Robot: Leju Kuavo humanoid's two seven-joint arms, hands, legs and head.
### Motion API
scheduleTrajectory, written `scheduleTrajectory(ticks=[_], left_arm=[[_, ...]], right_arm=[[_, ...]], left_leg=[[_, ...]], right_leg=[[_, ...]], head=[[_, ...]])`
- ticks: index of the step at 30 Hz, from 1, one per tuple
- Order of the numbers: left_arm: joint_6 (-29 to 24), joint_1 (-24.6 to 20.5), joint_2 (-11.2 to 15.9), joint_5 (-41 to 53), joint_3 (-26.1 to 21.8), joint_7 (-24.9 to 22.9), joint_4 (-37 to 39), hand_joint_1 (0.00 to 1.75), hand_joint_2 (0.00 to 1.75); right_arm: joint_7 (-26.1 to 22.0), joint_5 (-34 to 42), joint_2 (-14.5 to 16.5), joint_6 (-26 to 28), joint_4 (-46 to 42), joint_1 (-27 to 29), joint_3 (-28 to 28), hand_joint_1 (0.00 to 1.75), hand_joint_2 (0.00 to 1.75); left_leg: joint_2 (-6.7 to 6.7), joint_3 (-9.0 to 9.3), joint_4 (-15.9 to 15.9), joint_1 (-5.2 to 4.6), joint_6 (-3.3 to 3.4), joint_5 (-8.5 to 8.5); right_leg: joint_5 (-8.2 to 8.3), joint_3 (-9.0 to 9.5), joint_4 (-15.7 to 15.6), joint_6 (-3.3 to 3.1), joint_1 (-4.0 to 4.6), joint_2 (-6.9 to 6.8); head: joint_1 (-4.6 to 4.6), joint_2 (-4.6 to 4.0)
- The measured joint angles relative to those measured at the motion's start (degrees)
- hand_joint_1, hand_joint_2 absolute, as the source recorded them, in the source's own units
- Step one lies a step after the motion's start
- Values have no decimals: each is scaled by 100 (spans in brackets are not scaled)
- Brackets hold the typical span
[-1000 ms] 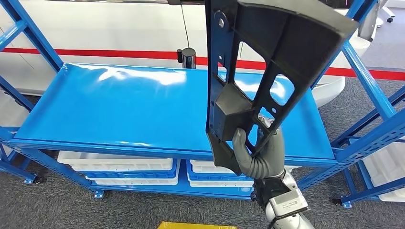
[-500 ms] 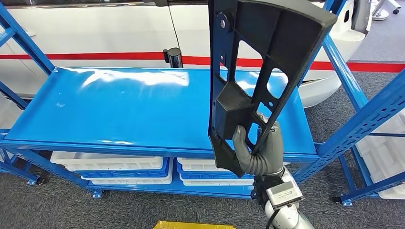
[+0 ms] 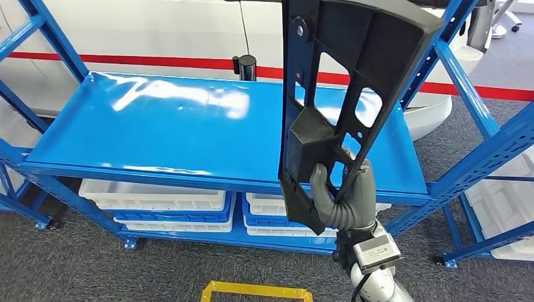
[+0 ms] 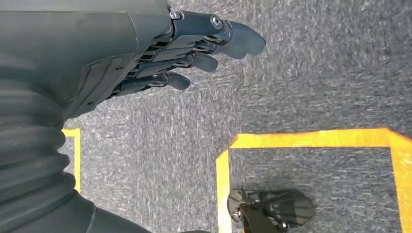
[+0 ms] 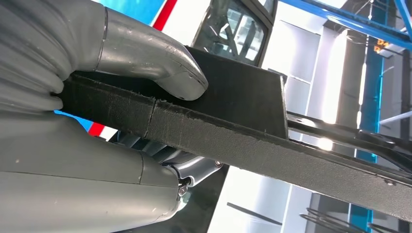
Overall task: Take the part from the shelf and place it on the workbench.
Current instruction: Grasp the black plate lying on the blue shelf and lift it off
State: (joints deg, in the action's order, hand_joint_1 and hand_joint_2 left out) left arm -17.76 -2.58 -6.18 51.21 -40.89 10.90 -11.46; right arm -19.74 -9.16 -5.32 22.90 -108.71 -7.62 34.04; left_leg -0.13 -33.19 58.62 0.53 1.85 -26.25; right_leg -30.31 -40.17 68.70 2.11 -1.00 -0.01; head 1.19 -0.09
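The part is a large black plastic piece with several cut-outs, held upright in front of the blue shelf board. My right hand grips its lower end, thumb across the front. In the right wrist view the thumb presses on the part's thick black edge. My left hand hangs over the grey carpet with its fingers loosely extended and nothing in it.
The blue shelf frame has uprights at both sides. White and blue bins sit on the lower level. A white vehicle with a red stripe stands behind. Yellow floor tape marks the carpet near my feet.
The whole view has shifted and pulled back slightly, showing more yellow tape at the lower edge. My right hand keeps the same grip on the part.
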Motion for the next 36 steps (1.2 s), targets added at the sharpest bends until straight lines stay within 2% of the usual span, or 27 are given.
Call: scheduleTrajectory(ticks=[2,3,4,5,6,8,9,11,13,14,15,17,18,19,20,22,23,24,26,28,29,31,32,33,34,35,36], left_arm=[[2,0,-5,0,0,3,0,0,175],[2,2,-9,0,-1,3,1,0,175],[3,4,-14,0,-1,3,1,0,175],[3,5,-19,0,-1,3,1,0,175],[4,4,-23,0,-1,3,1,0,175],[8,3,-27,0,-1,4,1,0,175],[11,2,-28,0,-2,5,1,0,175],[13,3,-29,10,-4,5,1,0,175],[10,7,-28,26,-7,-4,1,0,175],[9,11,-27,32,-8,-13,1,0,175],[8,15,-26,38,-9,-21,1,0,175],[6,18,-28,58,-10,-32,1,0,175],[4,18,-29,69,-12,-35,1,0,175],[3,18,-29,78,-14,-38,1,0,175],[1,18,-29,84,-15,-40,1,0,175],[-3,12,-29,85,-15,-45,1,0,175],[-5,8,-33,85,-15,-45,1,0,175],[-7,3,-37,85,-16,-44,1,0,175],[-8,-1,-45,86,-16,-44,1,0,175],[-8,-3,-50,87,-17,-45,1,0,175],[-12,-7,-51,87,-17,-45,0,0,175],[-19,-15,-50,86,-17,-45,-3,0,175],[-20,-17,-48,86,-17,-45,-4,0,175],[-17,-15,-49,87,-17,-45,-4,0,175],[-15,-13,-51,86,-17,-45,-4,0,175],[-13,-11,-55,86,-17,-45,-4,0,175],[-12,-10,-57,86,-17,-45,-4,0,175]], right_arm=[[0,1,-2,1,5,10,-5,175,175],[0,2,-2,1,8,18,-5,175,175],[0,2,-3,2,9,25,-5,175,175],[1,2,-4,2,10,31,-5,175,175],[1,2,-4,2,10,33,-5,175,175],[5,6,-1,1,10,31,-5,175,175],[8,14,1,1,10,30,-9,175,175],[24,63,3,-3,10,33,-21,175,175],[48,163,15,-25,10,31,-38,175,175],[61,217,29,-38,10,33,-48,175,175],[68,264,47,-38,10,41,-64,175,175],[78,299,79,13,11,75,-106,175,175],[84,293,90,50,11,99,-130,175,175],[88,284,99,82,12,122,-153,175,175],[92,275,110,104,13,142,-174,175,175],[94,269,129,124,12,161,-206,175,175],[94,268,137,128,11,161,-217,175,175],[94,267,145,131,11,163,-227,175,175],[94,261,158,134,10,166,-243,175,175],[94,257,164,135,10,175,-255,175,175],[94,256,165,136,10,180,-261,175,175],[94,256,165,137,10,188,-274,175,175],[94,256,165,137,10,191,-279,175,175],[94,256,165,137,10,193,-284,175,175],[94,257,165,137,10,196,-289,175,175],[94,257,165,137,10,197,-291,175,175],[94,257,166,137,10,197,-291,175,175]], left_leg=[[2,-98,3,-10,4,67],[3,-140,5,-15,3,98],[3,-185,6,-20,0,132],[1,-231,7,-24,-6,172],[-3,-270,8,-26,-19,210],[-10,-318,3,-31,-62,280],[-11,-327,1,-32,-95,314],[-12,-328,-20,-28,-171,388],[-12,-360,8,-11,-238,363],[-10,-409,122,-2,-265,212],[-9,-490,359,10,-287,-33],[-7,-687,1089,23,-331,-581],[-7,-742,1413,29,-352,-718],[-6,-719,1575,36,-367,-728],[-6,-588,1522,48,-378,-635],[-8,-49,828,81,-397,-388],[-20,206,446,81,-394,-332],[-29,366,177,74,-384,-323],[-44,398,37,27,-320,-328],[-23,295,22,14,-194,-244],[-11,233,11,12,-116,-185],[2,84,3,4,-10,-61],[3,-7,6,-6,13,3],[6,-97,8,-17,20,68],[10,-186,11,-27,21,134],[13,-269,13,-35,18,199],[15,-344,14,-40,11,260]], right_leg=[[-246,-145,550,-4,4,0],[-266,-120,626,20,4,0],[-226,3,525,57,4,0],[-145,213,275,99,5,0],[-43,516,-147,128,8,-1],[72,1030,-924,111,35,1],[93,1154,-1128,84,57,2],[147,1139,-1169,19,94,6],[217,1076,-1198,-72,44,-4],[267,1053,-1211,-129,18,-10],[321,1020,-1219,-174,-4,-16],[415,922,-1210,-219,9,-20],[456,864,-1205,-212,13,-21],[492,810,-1197,-200,15,-23],[525,761,-1184,-180,12,-23],[565,680,-1134,-133,1,-22],[584,640,-1098,-103,8,-22],[606,608,-1068,-68,18,-23],[670,556,-1049,26,28,-24],[666,484,-1014,99,14,-19],[559,406,-907,96,8,-14],[129,177,-374,25,7,-5],[-98,61,11,1,6,-5],[-248,-13,359,5,5,-5],[-295,-17,574,37,6,-5],[-241,75,598,84,9,-5],[-121,274,401,129,16,-5]], head=[[0,0],[0,0],[2,0],[2,0],[2,0],[-6,0],[-4,0],[-8,0],[-9,0],[-14,0],[-24,0],[-41,0],[-46,0],[-46,0],[-49,0],[-51,0],[-52,0],[-51,0],[-53,0],[-57,1],[-52,1],[-44,1],[-38,0],[-39,0],[-39,0],[-40,0],[-41,0]])
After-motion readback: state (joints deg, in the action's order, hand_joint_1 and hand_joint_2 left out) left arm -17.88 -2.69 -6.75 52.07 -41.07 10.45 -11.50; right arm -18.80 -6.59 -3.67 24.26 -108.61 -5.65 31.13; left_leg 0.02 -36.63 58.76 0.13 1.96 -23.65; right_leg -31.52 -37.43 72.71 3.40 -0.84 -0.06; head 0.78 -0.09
